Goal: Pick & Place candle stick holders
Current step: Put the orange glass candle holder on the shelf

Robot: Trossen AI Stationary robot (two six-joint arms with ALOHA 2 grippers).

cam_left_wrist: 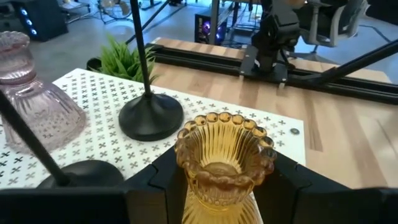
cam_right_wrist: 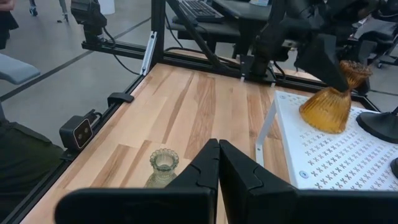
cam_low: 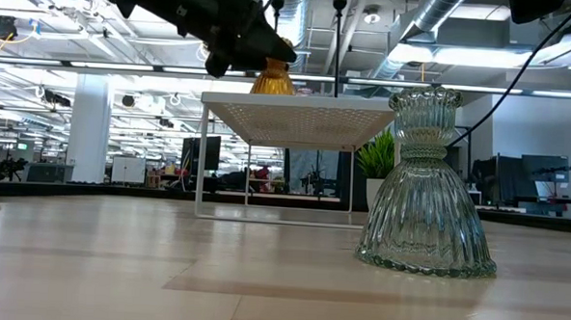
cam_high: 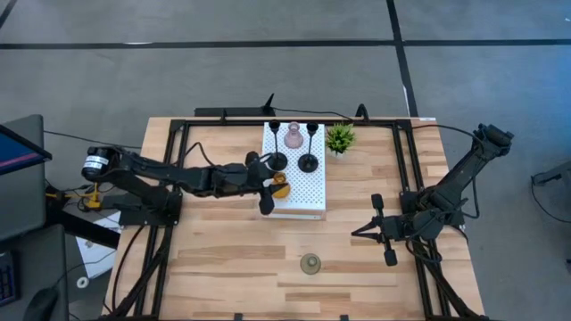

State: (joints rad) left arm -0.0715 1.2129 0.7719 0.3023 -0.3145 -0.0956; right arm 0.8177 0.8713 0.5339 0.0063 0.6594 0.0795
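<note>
Status of placement: four of the five candle stick holders are at the white perforated stand (cam_high: 303, 198) in the middle of the table (cam_high: 223, 267). Two black holders (cam_high: 308, 160) stand upright on the stand's far half, and the pink glass holder (cam_high: 293, 138) stands between them, close to the far edge.

The amber glass holder (cam_left_wrist: 222, 163) is in the left gripper (cam_high: 270, 185), over the near-left part of the stand. The fingers (cam_left_wrist: 155, 186) are partly closed around its neck, one on each side, as the left wrist view shows. In the right wrist view the holder (cam_right_wrist: 333, 99) appears tilted, with its base low over the stand's surface; whether the base is touching the surface cannot be confirmed from these views. This holder should be treated as not yet placed until the fingers release it and it stands upright.

The pale grey-green glass holder (cam_high: 310, 263) stands upright on the bare table, well in front of the stand and apart from the others. It is untouched by either gripper and is judged to be the last item to move.

The right gripper (cam_high: 379, 230) waits at the right side of the table, fingers fully closed and holding nothing.

The small green plant (cam_high: 340, 138) beside the stand's far-right corner is not part of the task
</note>
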